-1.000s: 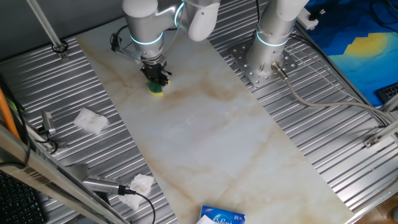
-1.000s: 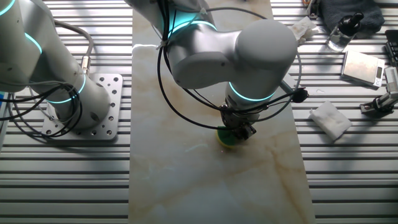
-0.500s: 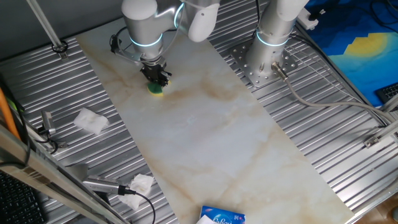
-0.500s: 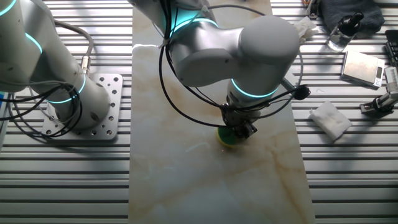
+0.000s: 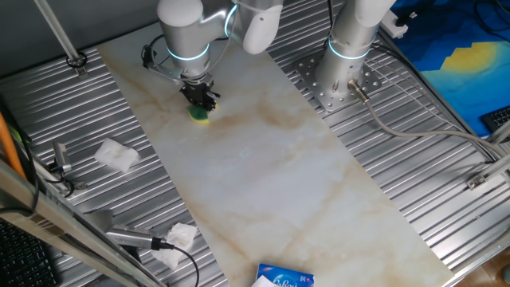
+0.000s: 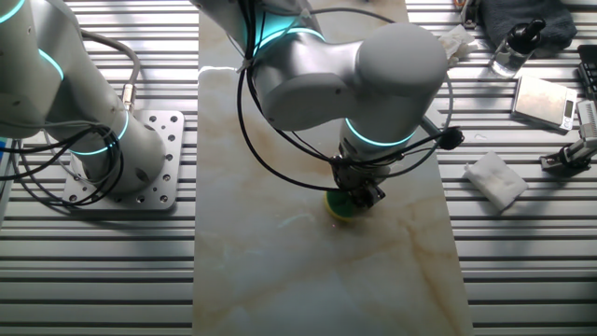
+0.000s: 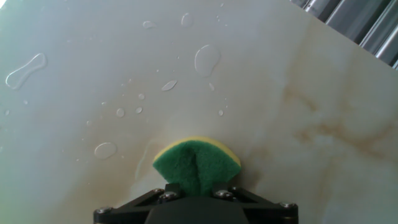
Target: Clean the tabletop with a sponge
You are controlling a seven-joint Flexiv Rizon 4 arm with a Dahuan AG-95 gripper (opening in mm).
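The sponge [image 5: 199, 114] is a yellow block with a green layer, squeezed between my gripper's [image 5: 201, 102] jaws and pressed on the off-white marble tabletop [image 5: 271, 167]. In the other fixed view the sponge [image 6: 340, 207] sits under the gripper [image 6: 358, 194] near the middle of the slab's [image 6: 280, 271] width. In the hand view the folded green sponge [image 7: 196, 164] pokes out ahead of the gripper [image 7: 196, 190]. Water drops [image 7: 206, 60] lie on the slab [image 7: 323, 81] ahead of it.
Crumpled white tissues [image 5: 116, 155] [image 5: 177, 237] lie on the ribbed metal at the left. A blue and white packet [image 5: 285, 278] sits at the slab's near end. A second arm's base [image 5: 341, 68] stands at the right. A tissue [image 6: 496, 177] and small items [image 6: 546, 98] lie right of the slab.
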